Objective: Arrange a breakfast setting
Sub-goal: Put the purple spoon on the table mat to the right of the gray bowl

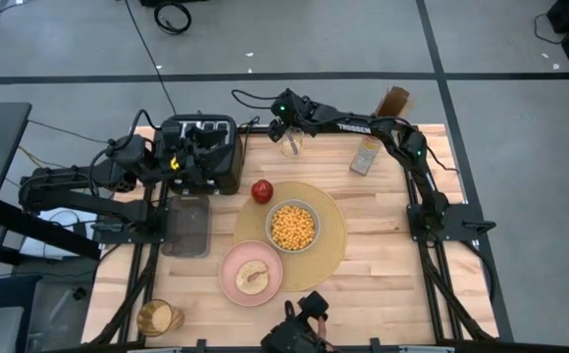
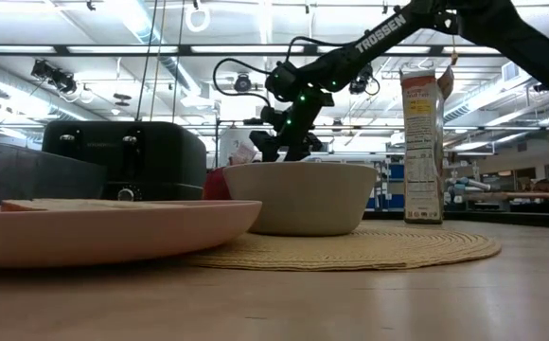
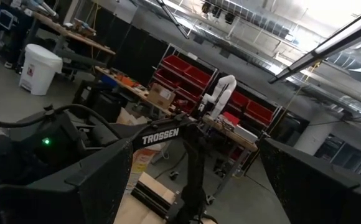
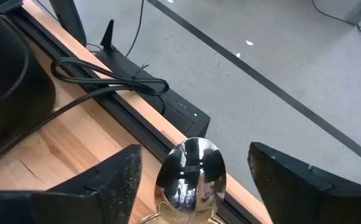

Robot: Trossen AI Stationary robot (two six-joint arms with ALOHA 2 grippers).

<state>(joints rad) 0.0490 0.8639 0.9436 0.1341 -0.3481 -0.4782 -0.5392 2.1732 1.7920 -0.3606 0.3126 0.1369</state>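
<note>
spoon (image 4: 191,171) handle cut off between spread right fingers (image 4: 109,180).

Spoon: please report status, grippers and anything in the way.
Right gripper open, straddling spoon in glass at far edge. Left gripper open, over toaster. Nothing blocks the spoon.

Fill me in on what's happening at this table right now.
The right gripper hangs at the table's far edge with its jaws open on either side of the spoon, which stands in a glass. On the placemat sits the bowl of cereal, with the apple and the pink plate at its edge. The left gripper waits open above the toaster.
</note>
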